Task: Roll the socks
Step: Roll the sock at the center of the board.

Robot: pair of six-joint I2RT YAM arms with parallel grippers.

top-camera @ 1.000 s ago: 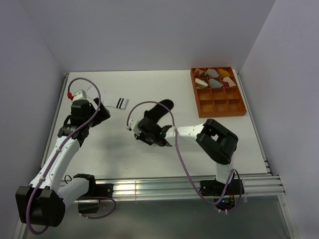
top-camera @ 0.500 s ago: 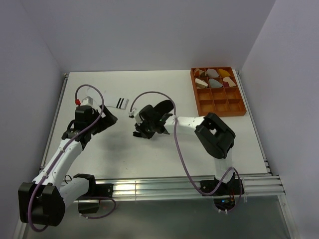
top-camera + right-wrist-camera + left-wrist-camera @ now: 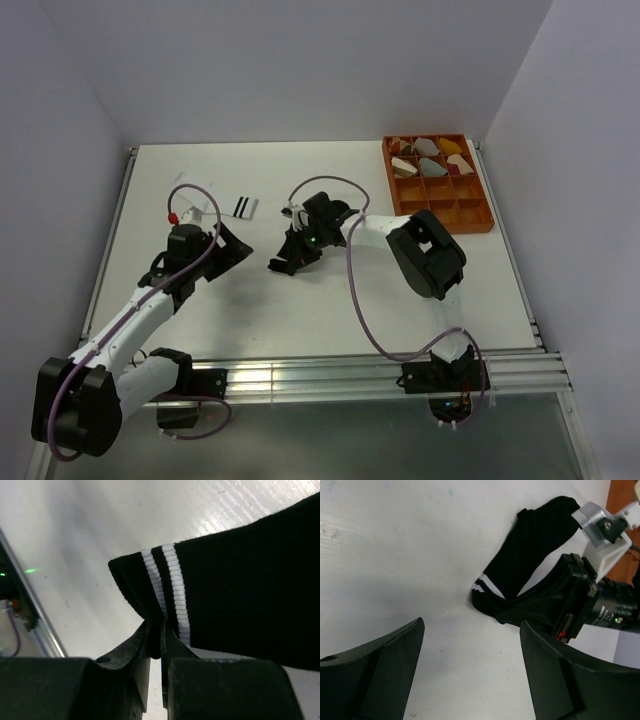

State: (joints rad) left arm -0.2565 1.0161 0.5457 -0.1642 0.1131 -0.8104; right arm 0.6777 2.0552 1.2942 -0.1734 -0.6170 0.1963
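The black sock (image 3: 333, 212) (image 3: 525, 550) (image 3: 240, 600) lies on the white table mid-back, its white-striped cuff pointing near-left. My right gripper (image 3: 284, 264) (image 3: 161, 625) is shut on that cuff's edge, the fabric pinched between the fingers. The white sock (image 3: 228, 203) with two black cuff stripes lies flat at the back left, partly crossed by the left arm's cable. My left gripper (image 3: 236, 252) (image 3: 471, 630) hovers open over bare table, just left of the black sock's cuff and near of the white sock, with nothing between its fingers.
An orange compartment tray (image 3: 392, 190) sits at the back right with rolled bundles in its far cells. Purple cables loop above both arms. Grey walls close in the back and sides.
My right gripper has turned nearly in place, still holding the black sock's cuff. The left gripper has left the white sock and moved right toward the black cuff, jaws slightly narrower.
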